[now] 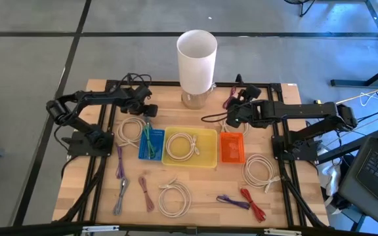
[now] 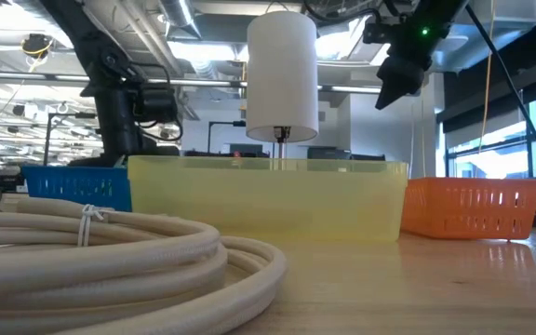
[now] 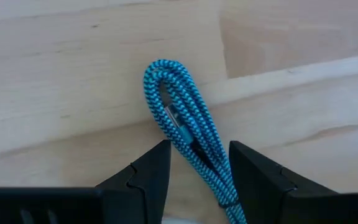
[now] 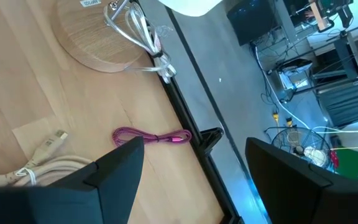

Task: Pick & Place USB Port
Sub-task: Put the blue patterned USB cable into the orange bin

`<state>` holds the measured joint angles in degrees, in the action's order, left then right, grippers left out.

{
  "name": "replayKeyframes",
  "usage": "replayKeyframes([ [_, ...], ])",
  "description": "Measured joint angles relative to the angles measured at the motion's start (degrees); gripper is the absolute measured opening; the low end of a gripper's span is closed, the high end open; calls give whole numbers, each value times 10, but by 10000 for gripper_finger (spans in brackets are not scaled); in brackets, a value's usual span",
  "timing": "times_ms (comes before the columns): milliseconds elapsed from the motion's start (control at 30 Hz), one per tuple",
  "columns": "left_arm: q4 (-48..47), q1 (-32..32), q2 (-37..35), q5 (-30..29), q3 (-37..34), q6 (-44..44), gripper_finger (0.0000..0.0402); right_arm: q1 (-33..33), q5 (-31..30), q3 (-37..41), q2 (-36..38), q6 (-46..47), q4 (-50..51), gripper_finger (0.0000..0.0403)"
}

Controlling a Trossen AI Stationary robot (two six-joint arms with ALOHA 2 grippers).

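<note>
While left gripper point(image 3: 199, 163) jaws straddle teal cable point(image 3: 182, 124), its lower end hidden, right gripper point(image 4: 194, 163) jaws spread.

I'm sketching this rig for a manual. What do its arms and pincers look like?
Both arms are matte black, built of jointed segments, with black cables trailing beside them. The left pincer has two blocky black fingers with stepped edges; the right pincer matches. A small green light glows on one arm.
</note>
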<state>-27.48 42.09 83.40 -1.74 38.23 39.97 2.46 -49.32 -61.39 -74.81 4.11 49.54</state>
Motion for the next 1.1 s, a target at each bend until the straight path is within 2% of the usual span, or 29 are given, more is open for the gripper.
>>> replayKeyframes([
  [200,-4,0,18,-18,-2,-8,154,0,0,0,0,0,0,283],
  [300,-3,-2,33,-45,0,-34,136,0,0,0,0,1,0,283],
  [433,16,-2,35,-59,-2,-90,74,0,0,0,0,2,0,283],
  [533,65,1,29,-89,6,-123,21,0,0,0,0,2,-2,283],
  [600,84,3,17,-102,12,-150,19,0,0,0,0,7,-4,283],
  [800,142,7,-22,-56,45,-220,19,0,0,0,0,17,-4,283],
  [933,174,3,-75,-10,50,-258,19,0,0,0,0,17,-4,283],
  [1100,166,-9,-163,-4,39,-302,19,0,0,0,0,19,-3,283],
])
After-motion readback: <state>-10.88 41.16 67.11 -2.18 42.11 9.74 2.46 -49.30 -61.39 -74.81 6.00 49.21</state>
